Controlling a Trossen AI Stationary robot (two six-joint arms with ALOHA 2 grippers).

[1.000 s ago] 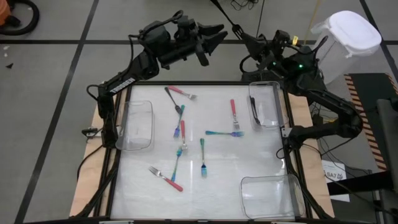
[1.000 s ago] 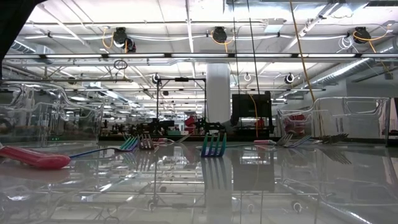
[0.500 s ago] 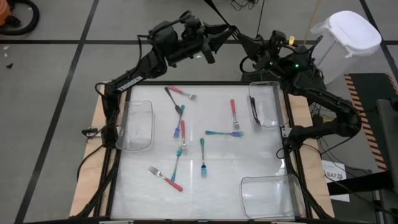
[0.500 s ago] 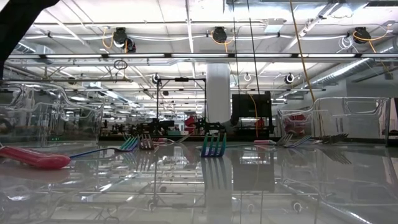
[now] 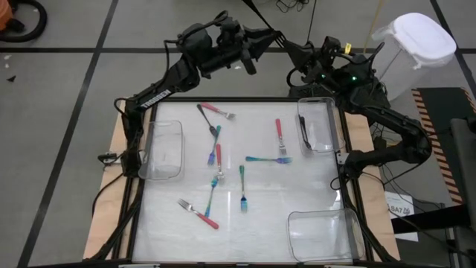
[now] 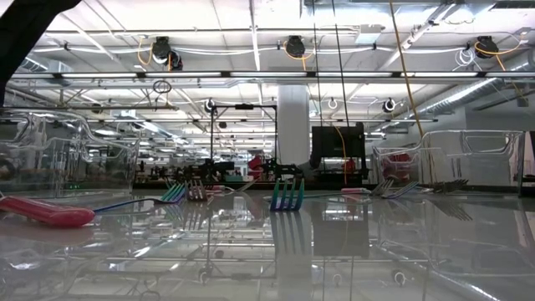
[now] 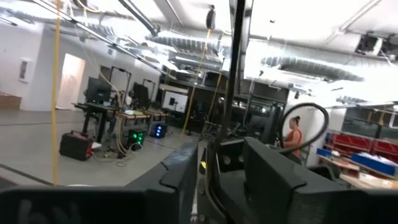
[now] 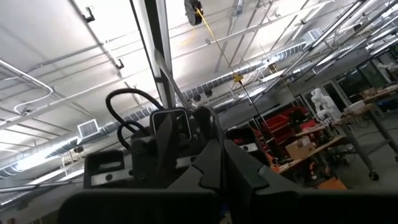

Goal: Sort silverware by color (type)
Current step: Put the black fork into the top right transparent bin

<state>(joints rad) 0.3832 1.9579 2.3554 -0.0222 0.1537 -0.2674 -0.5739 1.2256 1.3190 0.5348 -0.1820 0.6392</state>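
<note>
Pink-handled forks (image 5: 280, 138) and teal-handled forks (image 5: 242, 190) lie scattered flat on the white table top (image 5: 312, 186), with one black piece (image 5: 208, 119) among them. Another black piece (image 5: 305, 134) lies in the far right clear bin (image 5: 320, 123). Beyond the table's far edge both arms are raised. My right gripper (image 5: 295, 46) is shut on a black fork (image 5: 268, 18). My left gripper (image 5: 272, 35) is open, one finger on each side of that fork's shaft (image 7: 235, 68). I cannot tell whether they touch it. My right gripper pinches the black fork between its two fingers at the fork's lower part (image 8: 176, 99). The fingers slant upward, and the fork sticks out past the fingertips, rising up and away, clear of the table. Which end of the fork is held does not show.
A clear bin (image 5: 165, 149) stands at the table's left edge and another (image 5: 323, 234) at the near right corner. A white lidded container (image 5: 420, 41) stands off the table at the far right. In the low view a pink handle (image 6: 42, 211) lies nearest.
My left gripper has moved toward the table's right side and slightly down, up to my right gripper, so that its fingers now stand around the black fork. My right gripper and the fork have kept still. The forks on the table have not moved.
</note>
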